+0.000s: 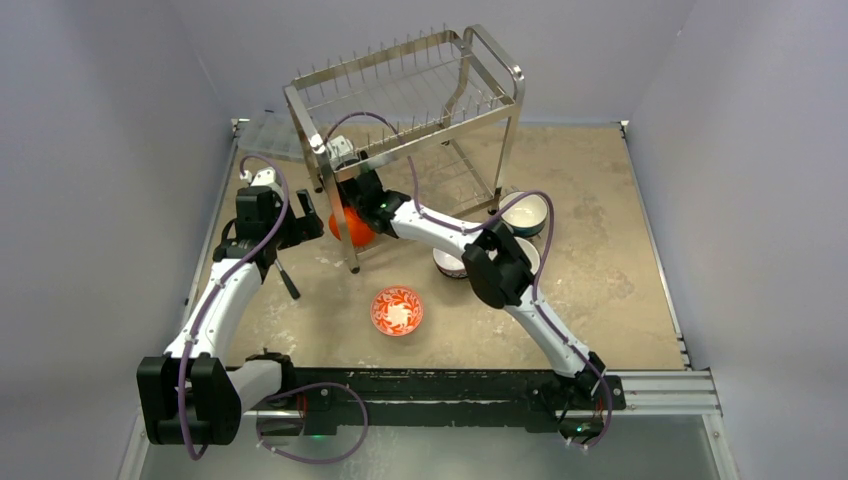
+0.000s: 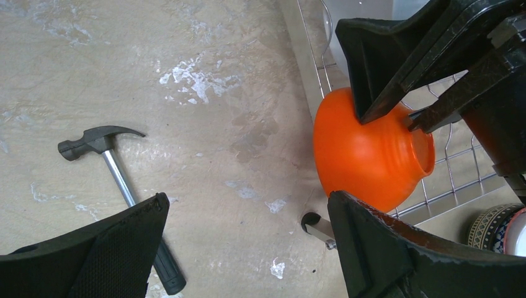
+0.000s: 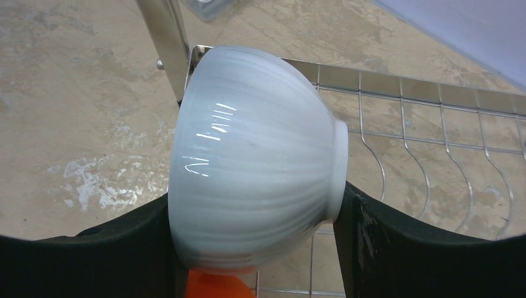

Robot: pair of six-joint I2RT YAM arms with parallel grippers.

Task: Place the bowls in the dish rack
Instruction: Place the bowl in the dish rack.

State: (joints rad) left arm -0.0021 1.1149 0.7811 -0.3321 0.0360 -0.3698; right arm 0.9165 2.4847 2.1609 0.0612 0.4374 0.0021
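One white bowl (image 2: 366, 155) in right gripper (image 3: 251, 205) — one floral bowl (image 1: 397, 310), one hammer (image 2: 121, 180).

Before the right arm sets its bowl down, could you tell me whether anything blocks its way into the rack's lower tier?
Yes: the orange bowl lies on the dish rack's lower tier, close beside the held white bowl; the wires further right look free.

Hammer (image 2: 123, 185) left of the dish rack (image 1: 460, 119), lone bowl (image 1: 397, 310) before it, other bowls (image 1: 525, 212) right.
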